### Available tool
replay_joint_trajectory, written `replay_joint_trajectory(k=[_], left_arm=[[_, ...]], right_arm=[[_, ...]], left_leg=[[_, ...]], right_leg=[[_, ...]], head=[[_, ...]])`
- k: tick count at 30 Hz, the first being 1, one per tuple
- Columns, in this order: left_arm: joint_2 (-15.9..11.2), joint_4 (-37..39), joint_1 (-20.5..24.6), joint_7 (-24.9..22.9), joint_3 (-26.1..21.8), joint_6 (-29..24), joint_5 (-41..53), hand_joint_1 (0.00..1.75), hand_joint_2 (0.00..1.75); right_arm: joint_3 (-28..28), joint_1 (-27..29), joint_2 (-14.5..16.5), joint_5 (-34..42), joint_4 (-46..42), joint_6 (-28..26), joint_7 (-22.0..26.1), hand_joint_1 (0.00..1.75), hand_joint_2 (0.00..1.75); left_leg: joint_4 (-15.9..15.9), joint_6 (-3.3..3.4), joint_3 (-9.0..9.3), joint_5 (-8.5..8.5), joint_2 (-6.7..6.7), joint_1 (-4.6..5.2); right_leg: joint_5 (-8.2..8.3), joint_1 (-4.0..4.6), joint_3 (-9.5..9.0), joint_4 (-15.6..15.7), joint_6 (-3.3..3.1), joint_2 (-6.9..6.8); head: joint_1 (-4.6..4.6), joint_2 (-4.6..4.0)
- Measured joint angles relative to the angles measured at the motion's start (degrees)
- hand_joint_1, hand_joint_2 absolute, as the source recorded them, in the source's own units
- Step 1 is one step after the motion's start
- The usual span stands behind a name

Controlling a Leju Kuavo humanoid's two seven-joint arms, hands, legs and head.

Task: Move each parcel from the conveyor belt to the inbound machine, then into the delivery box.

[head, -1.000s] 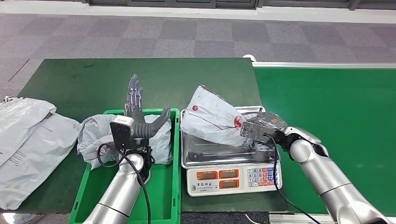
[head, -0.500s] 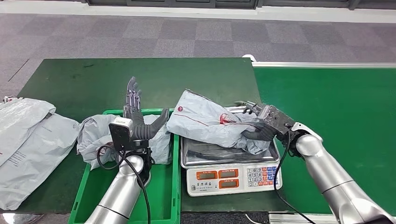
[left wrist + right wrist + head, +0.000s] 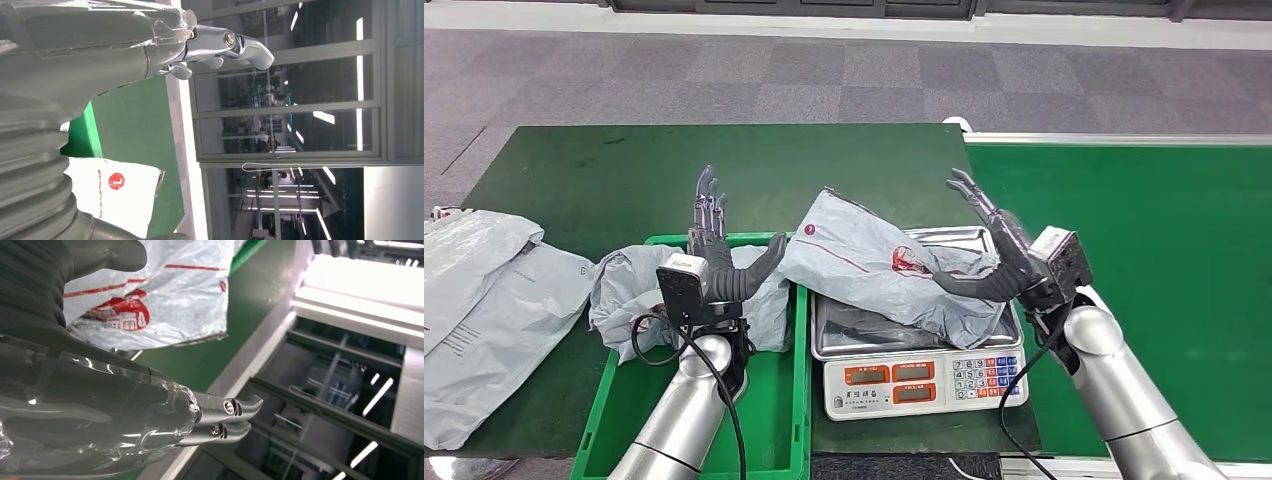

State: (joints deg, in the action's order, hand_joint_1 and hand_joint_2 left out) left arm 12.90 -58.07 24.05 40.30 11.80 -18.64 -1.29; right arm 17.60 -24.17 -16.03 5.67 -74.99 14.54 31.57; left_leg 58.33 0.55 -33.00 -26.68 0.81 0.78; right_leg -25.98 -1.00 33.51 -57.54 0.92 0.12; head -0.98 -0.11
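A grey-white parcel with a red logo lies across the steel tray of the weighing scale, its left end hanging over the tray's edge. My right hand stands at the parcel's right end with fingers spread upward and holds nothing; its thumb lies against the parcel's edge. The right wrist view shows the same parcel beyond the straight fingers. My left hand is raised, fingers apart, above the green delivery box, where a crumpled grey parcel lies.
The green conveyor belt runs along the right. Flat grey parcels lie on the dark green table at the left. A black cable hangs from my right wrist near the scale's keypad.
My right hand has let go of the parcel, opened its fingers and risen. The parcel has tipped down and settled flatter on the scale tray. The left hand has stayed put.
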Motion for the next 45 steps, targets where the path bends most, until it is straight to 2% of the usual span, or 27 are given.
replay_joint_trajectory(k=[3, 6, 8, 11, 15, 19, 23, 26, 30, 32, 35, 40, 41, 44, 45], left_arm=[[0.0, 0.0, 0.0, 0.0, 0.0, 0.0, 0.0, 0.0, 1.75], [-0.1, 0.1, 0.0, 0.0, 0.1, 0.0, 0.7, 0.0, 1.75], [-0.3, 0.6, 0.2, 0.0, 0.5, 0.1, 1.9, 0.0, 1.75], [-0.8, 5.2, 2.4, -0.1, 2.7, 0.9, 5.7, 0.0, 1.75], [-0.6, 16.0, 8.0, -1.4, 6.7, 2.3, 12.9, 0.0, 1.75], [2.0, 23.9, 12.4, -7.1, 10.7, 4.6, 19.1, 0.0, 1.75], [4.4, 28.0, 14.9, -9.7, 13.6, 4.7, 21.3, 0.0, 1.75], [5.6, 30.3, 16.5, -15.6, 15.8, 6.0, 25.0, 0.0, 1.75], [6.3, 32.4, 18.9, -30.2, 22.7, 11.9, 29.4, 0.0, 1.75], [6.3, 33.6, 20.1, -35.8, 27.1, 14.8, 29.6, 0.0, 1.75], [6.3, 35.6, 21.5, -39.8, 31.7, 16.8, 29.6, 0.0, 1.75], [6.3, 38.0, 23.6, -41.9, 35.6, 16.9, 31.1, 0.0, 1.75], [6.3, 38.4, 23.9, -42.4, 36.1, 17.0, 31.7, 0.19, 1.75], [6.3, 39.2, 24.6, -43.1, 37.0, 17.2, 32.6, 1.5, 1.75], [6.2, 39.4, 24.7, -43.0, 37.1, 16.8, 32.6, 1.75, 1.75]], right_arm=[[-1.3, 0.7, 0.2, -0.1, -1.3, -1.7, 0.7, 0.0, 1.75], [-4.5, 3.2, 0.4, -1.6, -5.0, -8.1, 3.2, 0.0, 1.75], [-8.0, 6.7, 0.7, -3.1, -9.3, -12.5, 4.7, 0.0, 1.75], [-13.6, 13.9, 1.9, -4.8, -16.2, -15.7, 7.1, 0.0, 1.75], [-18.0, 19.4, 4.0, -8.3, -20.3, -17.7, 8.4, 0.0, 1.75], [-18.5, 20.1, 5.4, -10.3, -20.7, -16.9, 8.4, 0.0, 1.75], [-18.4, 20.0, 6.3, -10.0, -20.6, -16.1, 8.4, 0.0, 1.75], [-18.4, 19.9, 6.7, -9.8, -20.6, -15.2, 8.1, 0.0, 1.75], [-18.4, 19.9, 8.0, -10.8, -20.9, -14.6, 7.8, 0.0, 1.75], [-18.4, 20.1, 8.5, -11.5, -21.1, -14.4, 7.9, 0.0, 1.75], [-18.4, 20.3, 9.1, -12.2, -21.2, -13.8, 8.2, 0.0, 1.75], [-18.4, 20.3, 9.7, -12.8, -21.2, -13.2, 8.4, 0.0, 1.75], [-18.4, 20.2, 9.8, -12.9, -21.2, -13.0, 8.3, 0.0, 1.75], [-18.6, 20.1, 10.1, -13.2, -21.2, -12.7, 8.1, 0.0, 1.75], [-18.7, 20.1, 10.2, -13.4, -21.2, -12.7, 8.1, 0.0, 1.75]], left_leg=[[0.0, 0.0, 0.01, 0.0, 0.0, 0.0], [0.0, 0.0, 0.0, 0.0, 0.08, 0.0], [0.0, 0.0, -0.01, -0.01, 0.15, -0.01], [0.0, -0.01, -0.05, -0.06, 0.21, -0.01], [0.0, -0.02, -0.08, -0.08, 0.0, 0.0], [0.0, 0.01, -0.07, -0.02, -0.15, 0.01], [0.0, 0.06, -0.07, 0.02, -0.14, 0.02], [0.0, 0.06, -0.08, 0.03, -0.13, 0.02], [0.0, 0.07, -0.08, 0.04, -0.14, 0.01], [0.0, 0.06, -0.07, 0.04, -0.19, 0.01], [0.0, 0.07, -0.07, 0.04, -0.2, 0.01], [0.0, 0.07, 0.01, 0.04, -0.2, 0.01], [0.0, 0.07, 0.03, 0.04, -0.2, 0.01], [0.0, 0.07, 0.12, 0.04, -0.2, 0.01], [0.0, 0.07, 0.14, 0.04, -0.2, 0.01]], right_leg=[[0.0, 0.0, 0.01, 0.0, 0.0, 0.0], [-0.01, 0.01, 0.02, 0.0, 0.0, -0.07], [-0.04, 0.02, 0.0, 0.0, 0.0, -0.13], [-0.11, 0.01, 0.01, 0.0, 0.02, -0.19], [-0.05, 0.0, 0.09, 0.0, 0.01, -0.03], [0.08, -0.01, 0.12, 0.0, 0.02, 0.11], [0.11, -0.02, 0.09, 0.0, 0.04, 0.1], [0.11, -0.01, 0.12, 0.0, 0.04, 0.09], [0.11, 0.0, 0.12, 0.0, 0.04, 0.09], [0.11, 0.0, 0.13, 0.0, 0.04, 0.13], [0.11, 0.0, 0.12, 0.0, 0.04, 0.15], [0.11, 0.0, 0.02, 0.0, 0.04, 0.14], [0.11, 0.0, 0.0, 0.0, 0.04, 0.14], [0.11, 0.0, -0.1, 0.0, 0.04, 0.14], [0.11, 0.0, -0.12, 0.0, 0.04, 0.13]], head=[[0.0, 0.0], [-0.01, -0.01], [-0.01, 0.0], [0.0, 0.0], [0.0, -0.01], [0.0, 0.0], [0.0, 0.0], [0.0, 0.0], [0.0, 0.0], [0.0, -0.01], [0.0, -0.01], [0.0, 0.0], [0.0, 0.0], [0.0, -0.01], [0.0, -0.01]])
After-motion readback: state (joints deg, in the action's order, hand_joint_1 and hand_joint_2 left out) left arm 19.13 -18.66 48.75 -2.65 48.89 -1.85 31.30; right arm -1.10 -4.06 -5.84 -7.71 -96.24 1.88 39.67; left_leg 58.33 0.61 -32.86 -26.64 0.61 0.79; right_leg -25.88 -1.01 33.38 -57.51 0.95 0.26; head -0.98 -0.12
